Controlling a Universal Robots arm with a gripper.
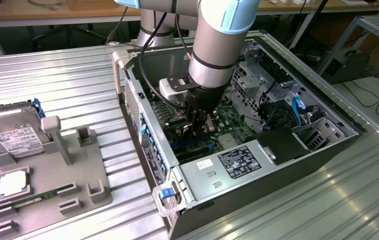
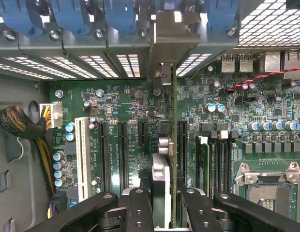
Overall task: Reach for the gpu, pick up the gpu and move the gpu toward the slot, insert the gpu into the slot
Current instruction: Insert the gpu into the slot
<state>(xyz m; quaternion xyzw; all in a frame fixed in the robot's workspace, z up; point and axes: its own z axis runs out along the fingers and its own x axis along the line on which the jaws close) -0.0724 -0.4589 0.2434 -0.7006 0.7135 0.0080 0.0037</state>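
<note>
My gripper (image 1: 199, 126) reaches down into the open computer case (image 1: 309, 95), over the green motherboard (image 2: 126, 101). It is shut on the gpu (image 2: 173, 145), which the wrist view shows edge-on between the black fingers (image 2: 140, 208). The card's silver end bracket (image 2: 169, 36) lies against the case's rear openings. The gpu stands upright on the board between two black connector strips (image 2: 122, 154). The slot under the card is hidden by it, so I cannot tell how deep the card sits. A short blue strip (image 1: 187, 145) on the board shows just in front of the gripper.
A grey holder (image 1: 75, 170) on the exterior view's left carries a silver hard drive (image 1: 12, 132), a processor chip (image 1: 12, 182) and a green memory stick (image 1: 35, 197). Inside the case are the power supply (image 1: 236, 160), a braided cable bundle (image 2: 29, 130), a white slot (image 2: 83, 154) and the processor socket (image 2: 268, 188).
</note>
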